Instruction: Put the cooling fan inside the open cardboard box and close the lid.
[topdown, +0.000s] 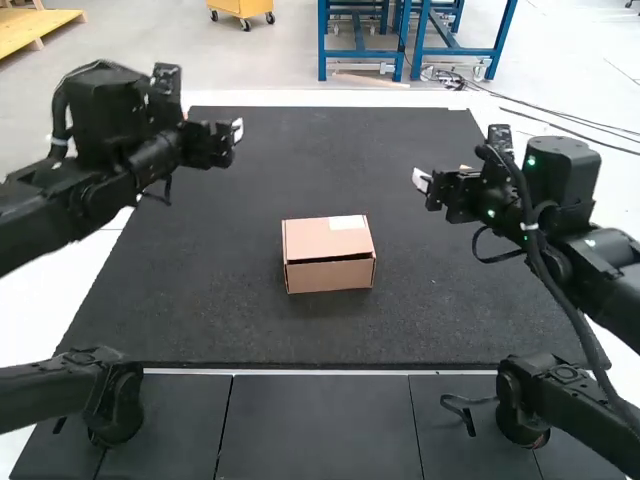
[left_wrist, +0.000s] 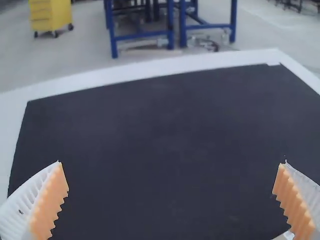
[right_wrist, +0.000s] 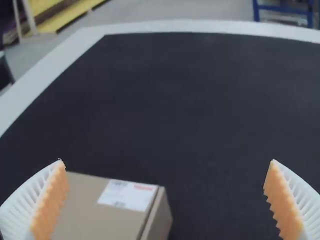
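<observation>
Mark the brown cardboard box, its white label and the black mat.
Brown cardboard box (topdown: 329, 250), high view, closed top.
White label (right_wrist: 127, 195), right wrist view, its middle.
Black mat (topdown: 200, 260), high view, bare part.

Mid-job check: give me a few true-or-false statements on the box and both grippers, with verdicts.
1. The cardboard box sits on the black mat with its lid shut. True.
2. The left gripper holds the box. False: it is open and empty, well apart from the box.
3. The right gripper is open. True.
4. The box stands at the mat's far left corner. False: it is near the mat's middle.
</observation>
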